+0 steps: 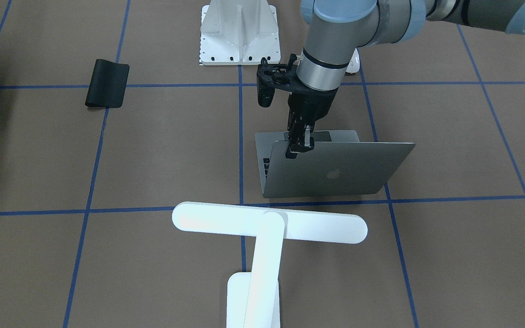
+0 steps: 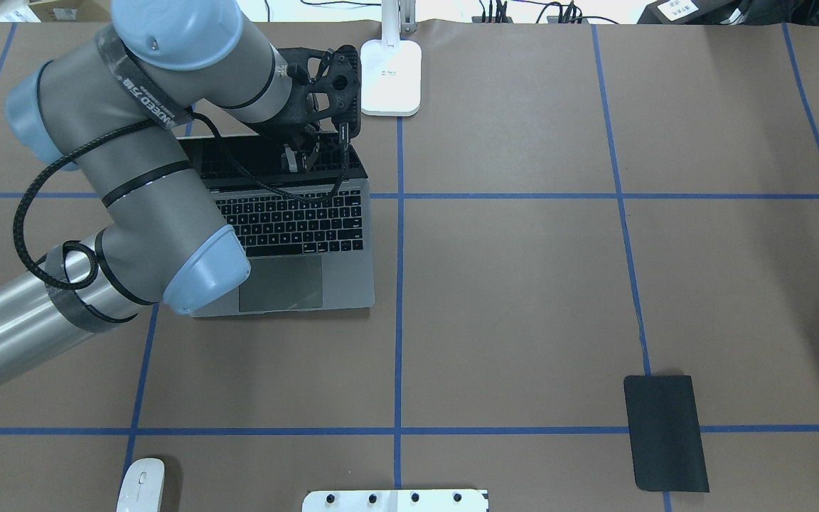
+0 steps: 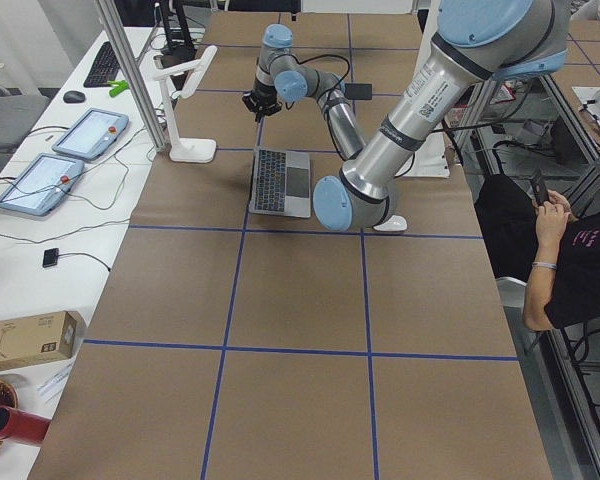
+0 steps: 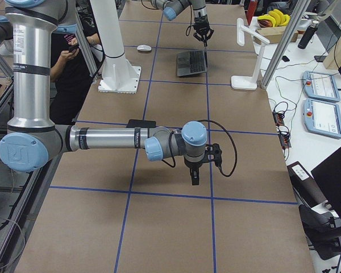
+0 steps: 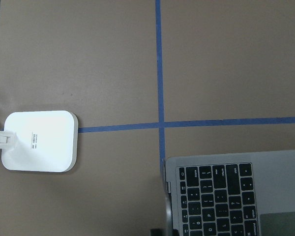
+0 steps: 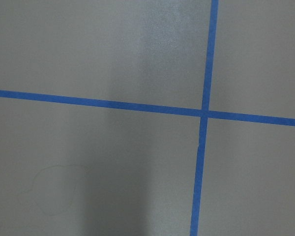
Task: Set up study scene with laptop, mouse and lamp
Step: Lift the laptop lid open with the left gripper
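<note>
The dark-grey laptop (image 1: 335,168) stands open left of the table's middle, keyboard (image 2: 296,224) showing, lid tilted up. My left gripper (image 1: 300,143) is shut on the lid's top edge, near the corner closest to the lamp. The white lamp (image 1: 269,222) stands at the far edge, its base (image 2: 390,67) just beyond the laptop. The left wrist view shows that base (image 5: 39,141) and the laptop's corner (image 5: 221,191). The white mouse (image 2: 141,485) lies at the near left edge. My right gripper (image 4: 194,176) hangs over bare table far to the right; I cannot tell its state.
A black mat (image 2: 665,432) lies at the near right. The white ribbed mount (image 2: 395,500) sits at the near edge's middle. Blue tape lines grid the brown table. A person (image 3: 570,260) sits beside the robot's side of the table.
</note>
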Controlling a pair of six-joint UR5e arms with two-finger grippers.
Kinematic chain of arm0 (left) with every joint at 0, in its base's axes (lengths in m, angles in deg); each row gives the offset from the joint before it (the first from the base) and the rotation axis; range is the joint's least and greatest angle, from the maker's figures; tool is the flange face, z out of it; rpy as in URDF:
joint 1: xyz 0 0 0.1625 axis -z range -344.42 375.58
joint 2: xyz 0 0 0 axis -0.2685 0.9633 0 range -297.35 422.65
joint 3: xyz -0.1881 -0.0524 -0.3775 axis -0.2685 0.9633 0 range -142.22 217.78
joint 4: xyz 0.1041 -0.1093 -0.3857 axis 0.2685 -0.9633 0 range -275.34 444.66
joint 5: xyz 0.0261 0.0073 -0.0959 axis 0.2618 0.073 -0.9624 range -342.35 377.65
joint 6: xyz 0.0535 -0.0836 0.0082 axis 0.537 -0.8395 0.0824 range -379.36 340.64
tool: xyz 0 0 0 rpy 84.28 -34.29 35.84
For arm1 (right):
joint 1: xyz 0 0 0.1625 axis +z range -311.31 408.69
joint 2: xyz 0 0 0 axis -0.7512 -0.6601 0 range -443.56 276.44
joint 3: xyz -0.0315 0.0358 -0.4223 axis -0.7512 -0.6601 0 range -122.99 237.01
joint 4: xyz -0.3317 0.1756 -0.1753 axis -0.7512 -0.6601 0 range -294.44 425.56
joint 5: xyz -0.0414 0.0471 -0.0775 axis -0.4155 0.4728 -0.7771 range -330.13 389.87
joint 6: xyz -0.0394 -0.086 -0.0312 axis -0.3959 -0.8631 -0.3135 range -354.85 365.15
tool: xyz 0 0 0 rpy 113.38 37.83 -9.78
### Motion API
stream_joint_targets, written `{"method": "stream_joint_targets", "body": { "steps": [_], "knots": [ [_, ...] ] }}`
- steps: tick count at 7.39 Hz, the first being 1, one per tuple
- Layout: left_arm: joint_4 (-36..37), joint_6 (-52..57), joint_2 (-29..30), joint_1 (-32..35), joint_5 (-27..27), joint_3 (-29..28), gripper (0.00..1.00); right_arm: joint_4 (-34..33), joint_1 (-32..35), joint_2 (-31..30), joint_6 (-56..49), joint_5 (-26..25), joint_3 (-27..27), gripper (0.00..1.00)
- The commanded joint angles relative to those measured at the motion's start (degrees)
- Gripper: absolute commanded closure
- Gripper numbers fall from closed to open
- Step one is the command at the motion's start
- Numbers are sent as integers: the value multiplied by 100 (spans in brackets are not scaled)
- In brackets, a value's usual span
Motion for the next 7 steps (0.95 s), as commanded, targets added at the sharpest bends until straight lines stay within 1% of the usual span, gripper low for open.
{"method": "stream_joint_targets", "body": {
  "steps": [1, 4, 5, 7],
  "knots": [
    [-16, -1, 24, -15, 5, -55, 100, 7, 2, 21, -8, 1, 3, 0],
    [-42, 17, 85, -138, 22, -125, 100, -2, 2, 21, 0, 1, -15, 0],
    [-199, 17, 60, -217, 136, -143, 100, -2, -6, 21, 1, 1, -24, 0],
    [-280, 8, 68, -270, 146, -187, 100, -2, -7, 38, 0, -7, -50, 0]
  ]
}}
